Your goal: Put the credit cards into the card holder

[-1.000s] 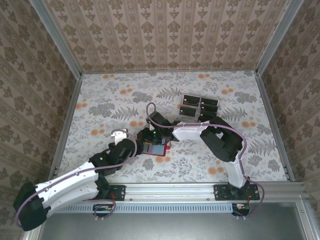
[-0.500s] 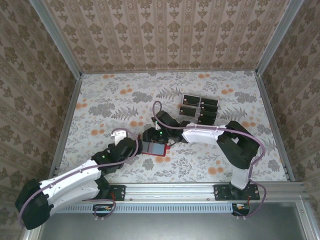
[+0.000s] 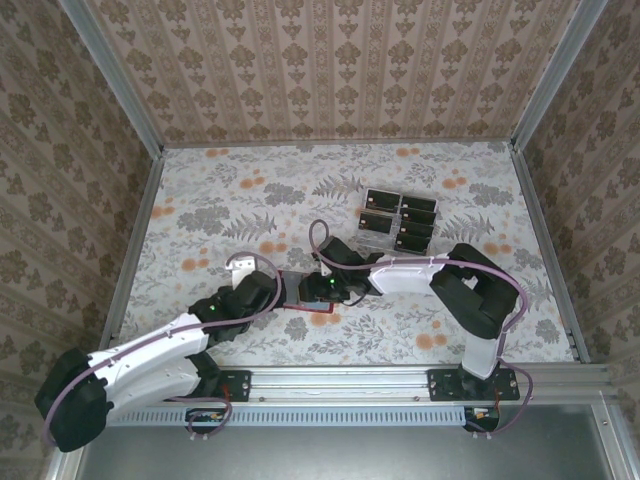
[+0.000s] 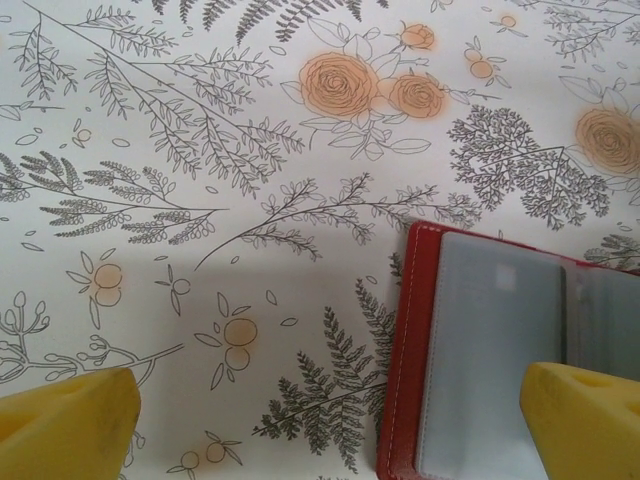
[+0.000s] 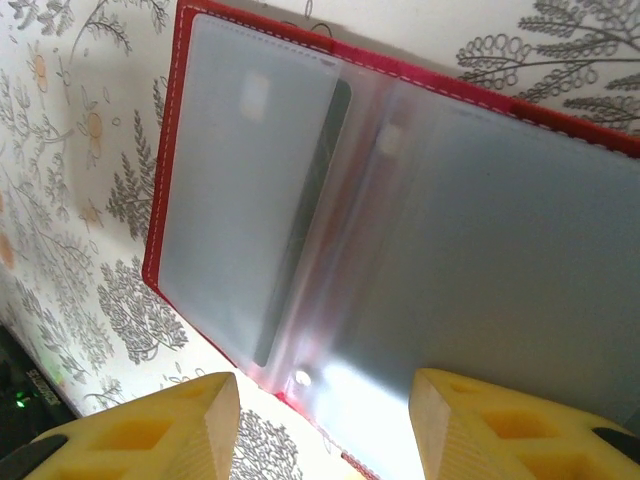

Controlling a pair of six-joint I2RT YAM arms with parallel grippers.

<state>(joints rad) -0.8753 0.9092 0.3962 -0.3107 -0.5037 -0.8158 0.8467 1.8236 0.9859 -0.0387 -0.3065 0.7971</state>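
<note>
The red leather-like folding card holder lies open near the floral surface's near edge. The left pincer gapes wide and the right pincer is half-spread, both empty. The flat black credit cards wait side by side toward the far right. The unpinned holder might slide or flip shut.

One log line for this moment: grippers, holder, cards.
left gripper open, at card holder edge | right gripper open, over open card holder | credit cards grouped far right

Red leather-like card holder, glossy sleeves
</note>
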